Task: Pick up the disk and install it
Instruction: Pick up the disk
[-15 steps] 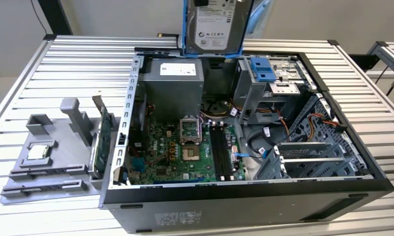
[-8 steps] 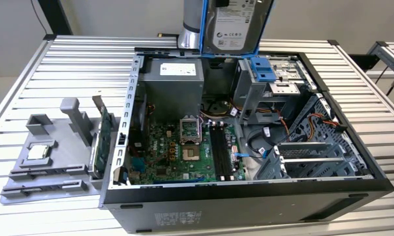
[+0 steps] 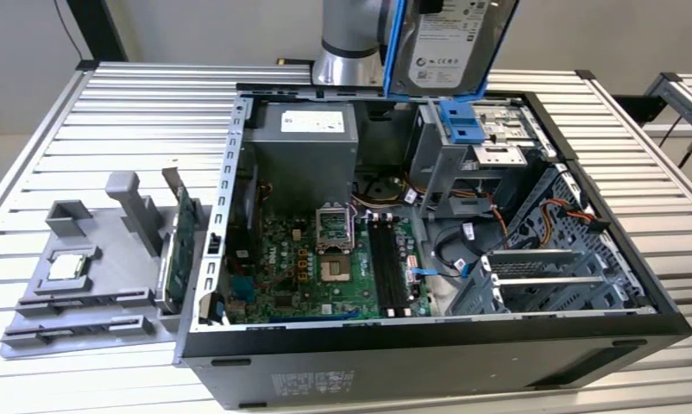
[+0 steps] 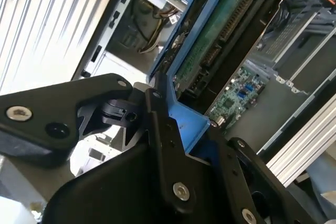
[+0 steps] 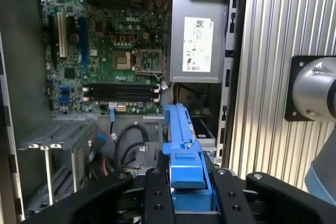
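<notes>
Nearest the lens in the first wrist view, the black end effector (image 5: 186,184) is clamped tight on the blue carrier rail of the disk (image 5: 181,129). The slatted metal counter (image 3: 116,112) carries an open computer case (image 3: 438,358) lying on its side. A grey fixture (image 3: 93,323) stands at the exterior view's left. The power supply (image 3: 305,147) sits inside the case. The disk hangs upright, label showing, just above the drive cage (image 3: 449,172). A processor chip (image 3: 70,266) rests on the fixture.
</notes>
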You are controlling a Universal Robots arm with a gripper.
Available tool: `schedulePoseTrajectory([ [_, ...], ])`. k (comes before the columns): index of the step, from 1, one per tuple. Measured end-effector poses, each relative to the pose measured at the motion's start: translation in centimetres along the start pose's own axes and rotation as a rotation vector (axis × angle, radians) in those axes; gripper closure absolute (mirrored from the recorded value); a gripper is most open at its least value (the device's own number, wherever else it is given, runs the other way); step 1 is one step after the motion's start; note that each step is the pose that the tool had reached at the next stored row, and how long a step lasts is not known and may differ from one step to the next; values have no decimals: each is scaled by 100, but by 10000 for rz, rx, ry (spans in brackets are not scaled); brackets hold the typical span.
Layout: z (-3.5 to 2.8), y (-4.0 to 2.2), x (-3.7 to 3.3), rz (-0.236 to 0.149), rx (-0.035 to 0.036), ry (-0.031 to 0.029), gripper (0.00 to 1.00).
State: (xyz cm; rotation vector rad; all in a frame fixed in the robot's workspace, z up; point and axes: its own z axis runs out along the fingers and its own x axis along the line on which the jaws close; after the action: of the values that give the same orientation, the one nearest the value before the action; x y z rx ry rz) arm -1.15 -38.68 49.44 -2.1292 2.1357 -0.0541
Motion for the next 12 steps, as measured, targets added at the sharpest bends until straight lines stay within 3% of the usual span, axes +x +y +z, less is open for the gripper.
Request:
schedulePoseTrajectory([
  [8,41,-362,0,-2,1,1,100],
  [10,46,-411,0,-2,0,1,100],
  [12,47,-415,0,-2,0,0,100],
])
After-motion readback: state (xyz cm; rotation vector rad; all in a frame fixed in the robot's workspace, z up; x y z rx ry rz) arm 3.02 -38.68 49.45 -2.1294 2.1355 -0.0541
